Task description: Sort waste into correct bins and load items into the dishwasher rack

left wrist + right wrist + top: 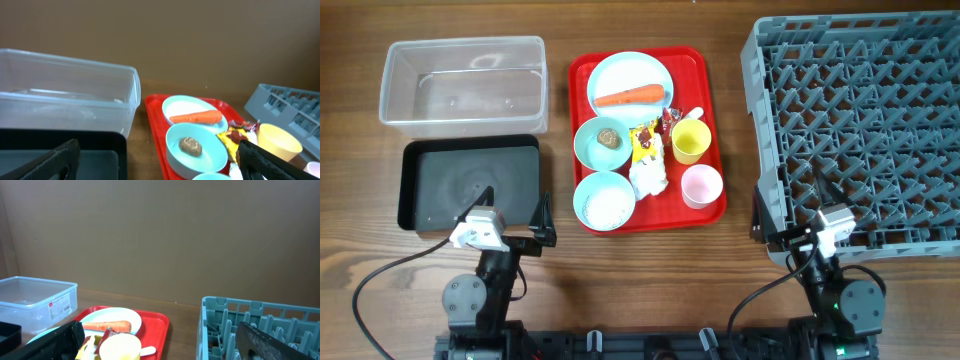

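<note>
Left gripper (157,162) and right gripper (162,342) spread, empty; only overhead shows rice grains (606,206) in a bowl (579,188).

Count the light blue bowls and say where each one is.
2. One bowl, holding a brown lump, sits mid-left on the red tray; the other bowl, holding white grains, sits at the tray's near-left corner. None looks hidden.

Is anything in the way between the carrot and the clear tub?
Nothing visible. The carrot lies on a plate on the red tray; only bare table separates the tray from the tub.
</note>
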{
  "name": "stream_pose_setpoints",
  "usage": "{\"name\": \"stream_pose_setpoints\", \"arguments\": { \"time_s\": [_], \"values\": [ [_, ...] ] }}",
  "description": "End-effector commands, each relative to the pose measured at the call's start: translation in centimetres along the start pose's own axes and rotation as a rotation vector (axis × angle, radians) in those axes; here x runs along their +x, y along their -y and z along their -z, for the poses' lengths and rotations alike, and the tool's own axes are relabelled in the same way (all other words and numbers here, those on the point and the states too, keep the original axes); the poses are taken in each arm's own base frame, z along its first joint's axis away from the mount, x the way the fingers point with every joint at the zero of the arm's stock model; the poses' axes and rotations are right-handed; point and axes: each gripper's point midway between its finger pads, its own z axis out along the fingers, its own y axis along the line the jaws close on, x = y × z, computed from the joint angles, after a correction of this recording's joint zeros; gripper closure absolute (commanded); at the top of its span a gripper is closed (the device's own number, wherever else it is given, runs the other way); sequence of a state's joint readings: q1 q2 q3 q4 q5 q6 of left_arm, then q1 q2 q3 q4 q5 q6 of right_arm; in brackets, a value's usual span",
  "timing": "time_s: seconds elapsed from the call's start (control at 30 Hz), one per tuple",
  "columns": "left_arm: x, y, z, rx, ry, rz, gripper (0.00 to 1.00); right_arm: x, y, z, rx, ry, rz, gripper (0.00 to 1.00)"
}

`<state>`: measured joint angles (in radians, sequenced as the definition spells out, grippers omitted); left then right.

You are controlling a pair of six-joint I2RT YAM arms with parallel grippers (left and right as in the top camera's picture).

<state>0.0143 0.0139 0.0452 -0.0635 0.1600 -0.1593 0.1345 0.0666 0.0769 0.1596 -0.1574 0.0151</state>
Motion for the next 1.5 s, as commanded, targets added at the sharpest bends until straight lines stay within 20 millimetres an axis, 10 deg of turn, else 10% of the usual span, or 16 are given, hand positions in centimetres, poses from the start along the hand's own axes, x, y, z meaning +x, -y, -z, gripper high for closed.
{"name": "stream_pose_setpoints", "arguments": {
  "time_s": [0.0, 0.4, 1.03, 1.47],
  "values": [
    [-2.4, 0.2, 0.5, -0.011, 0.051, -0.002, 0.0, -2.8, -0.5, -0.1, -0.027, 0.031, -0.005, 0.0],
    [-2.3, 0.2, 0.7, -0.031, -0.02, 0.01, 0.0, -6.9, -0.3, -2.1, -0.034, -0.099, 0.077, 0.0],
    [-9.5, 2.6, -3.2, -0.017, -0.309, 0.066, 0.0, -8.9, -1.3, -2.4, -0.096, -0.123, 0.097, 0.0],
    [-7.8, 1.6, -2.7, -0.072, -0.391, 0.077, 0.0, -8.8, -2.5, -4.4, -0.195, -0.383, 0.022, 0.0]
  ]
}}
